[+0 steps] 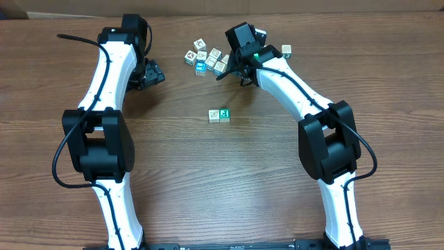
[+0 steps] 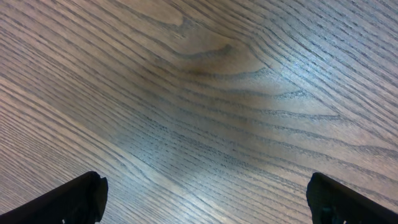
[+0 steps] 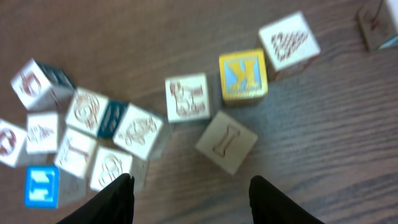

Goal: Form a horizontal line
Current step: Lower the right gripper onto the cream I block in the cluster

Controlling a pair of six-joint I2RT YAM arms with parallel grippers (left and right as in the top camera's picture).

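Wooden cubes point(image 1: 214, 54) crowd near the desk's far edge; the right hand point(image 3: 191, 186), part-spread and empty, should straddle the bone cube point(image 3: 227, 142) squarely for the line point(image 1: 219, 115). Left hand point(image 2: 204, 186) gapes, empty.

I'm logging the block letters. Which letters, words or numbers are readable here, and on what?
"K", likely: on the yellow-faced cube.
"I", likely: on the tan cube just below it.
The other cluster cubes: blurred marks, unreadable.
The two-cube row: marks too small to read.
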